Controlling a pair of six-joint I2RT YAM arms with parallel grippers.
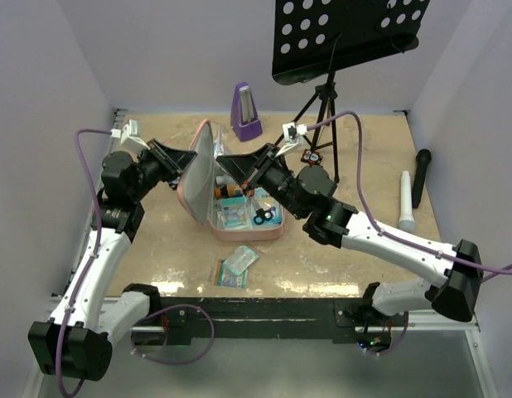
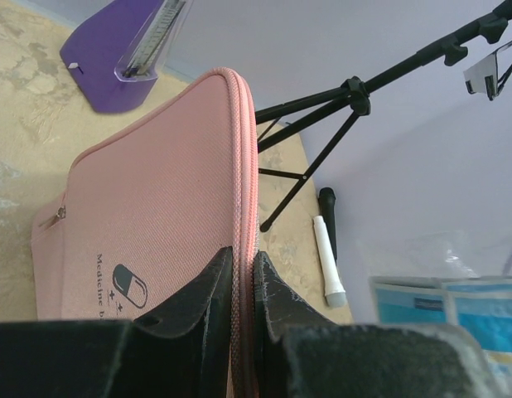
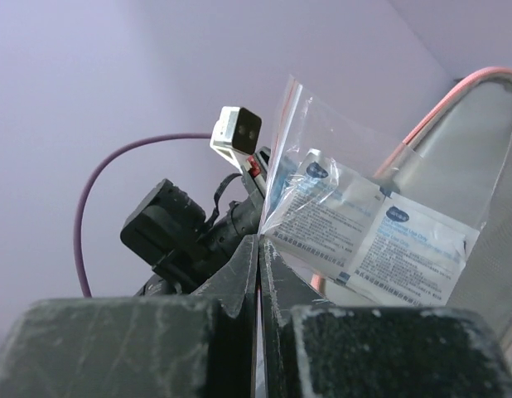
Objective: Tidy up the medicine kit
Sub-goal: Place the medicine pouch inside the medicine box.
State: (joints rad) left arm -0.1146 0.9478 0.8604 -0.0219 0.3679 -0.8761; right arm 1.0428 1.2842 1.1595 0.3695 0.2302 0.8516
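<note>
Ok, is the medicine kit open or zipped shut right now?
Open. The medicine kit has its lid upright, edge pinched by the left gripper; packets show inside.

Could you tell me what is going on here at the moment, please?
The left gripper pinches the pink medicine kit by its lid's rim, holding the lid upright. The right gripper is shut on a clear bag of blue-and-white packets, by the lid's grey inside. Several items lie in the case; another bag lies on the table in front of it.
</note>
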